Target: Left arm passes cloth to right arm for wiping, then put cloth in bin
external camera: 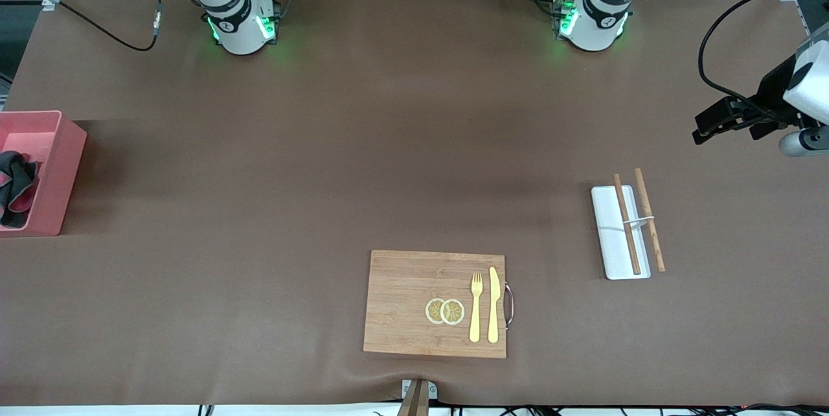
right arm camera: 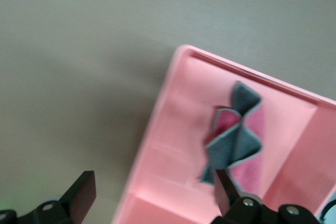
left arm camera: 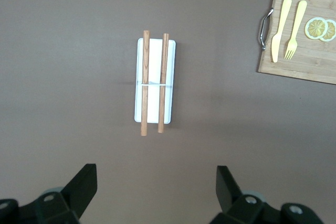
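The cloth [external camera: 15,186] lies crumpled in the pink bin [external camera: 62,170] at the right arm's end of the table, dark grey with pink-red showing. In the right wrist view the cloth [right arm camera: 236,142] lies inside the bin [right arm camera: 157,140]. My right gripper [right arm camera: 155,188] is open and empty above the bin's wall; it is out of the front view. My left gripper [external camera: 704,129] is open and empty, up in the air at the left arm's end of the table. In the left wrist view the left gripper [left arm camera: 156,183] hangs over bare table beside the white tray.
A flat white tray [external camera: 609,254] with two wooden chopsticks [external camera: 626,225] lies toward the left arm's end. A wooden cutting board [external camera: 401,299] with a yellow fork [external camera: 476,306], a knife [external camera: 493,302] and lemon slices [external camera: 445,311] sits near the front camera.
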Action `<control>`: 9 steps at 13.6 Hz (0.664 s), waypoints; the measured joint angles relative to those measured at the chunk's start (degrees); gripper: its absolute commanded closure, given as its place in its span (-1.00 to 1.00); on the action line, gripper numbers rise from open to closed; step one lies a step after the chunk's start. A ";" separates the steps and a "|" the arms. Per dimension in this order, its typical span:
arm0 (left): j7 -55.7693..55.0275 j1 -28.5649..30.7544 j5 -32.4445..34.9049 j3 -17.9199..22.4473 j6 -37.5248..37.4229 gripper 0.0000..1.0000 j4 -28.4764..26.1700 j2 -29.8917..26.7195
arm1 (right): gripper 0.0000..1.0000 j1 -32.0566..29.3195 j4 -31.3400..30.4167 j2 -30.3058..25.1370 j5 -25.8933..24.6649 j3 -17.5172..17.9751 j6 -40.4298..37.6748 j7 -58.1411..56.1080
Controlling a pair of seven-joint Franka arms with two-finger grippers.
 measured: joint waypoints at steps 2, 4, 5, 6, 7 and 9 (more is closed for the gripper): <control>0.00 0.08 0.00 0.35 0.00 -1.00 0.01 -0.01 | -1.00 4.57 -0.02 -2.78 -0.03 0.09 -4.30 7.25; 0.04 0.73 0.00 0.48 -0.02 -1.00 0.02 -0.10 | -1.00 9.60 -0.03 -4.66 -0.04 0.15 -8.41 15.41; 0.09 1.09 0.00 0.49 -0.02 -1.00 0.02 -0.19 | -1.00 12.06 -0.08 -5.23 -0.03 0.17 -10.40 19.49; 0.11 1.25 0.00 0.49 -0.03 -1.00 0.02 -0.29 | -1.00 14.48 -0.09 -5.53 0.02 0.21 -11.72 23.52; 0.11 1.28 0.00 0.49 -0.06 -1.00 0.02 -0.39 | -1.00 17.00 -0.09 -5.72 0.07 0.27 -12.45 27.82; 0.11 1.28 0.00 0.45 -0.08 -1.00 0.02 -0.55 | -1.00 22.40 -0.22 -6.03 0.28 0.39 -13.43 37.10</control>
